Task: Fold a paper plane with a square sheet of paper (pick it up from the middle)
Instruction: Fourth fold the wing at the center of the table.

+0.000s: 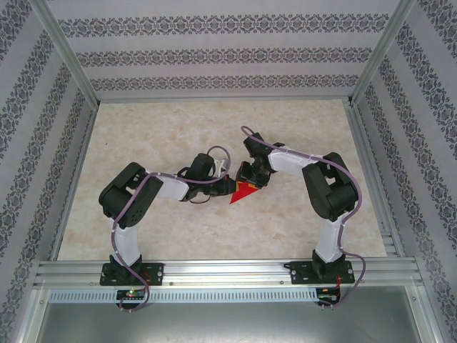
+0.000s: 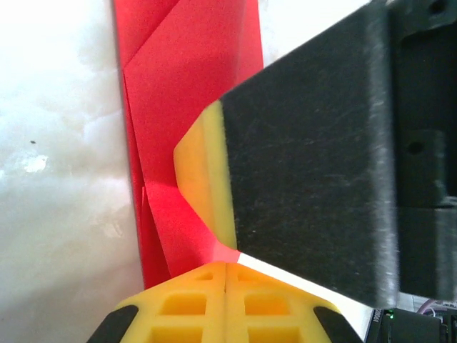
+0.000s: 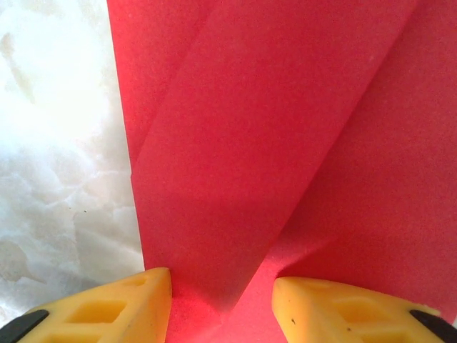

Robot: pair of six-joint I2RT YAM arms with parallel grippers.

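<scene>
1. Red sheet of paper (image 1: 245, 191), partly folded, lies on the pale marbled table (image 1: 143, 221) near the middle of the overhead view.
2. From above it looks like a wedge. Its long axis slants from upper right to lower left, and the tip points to the lower left.
3. Seen from the left wrist, the sheet is a narrow creased strip running from top to bottom, left of centre.
4. The left claw (image 2: 225, 279) has its yellow fingers pressed together. The paper's edge reaches their tips, but I cannot tell whether it is pinched.
5. The right claw (image 3: 221, 300) stands open. Its fingertips are spread apart on the sheet, with a raised fold between them.
6. In the left wrist view, one black finger (image 2: 307, 164) of the right claw lies over the paper's right side.
</scene>
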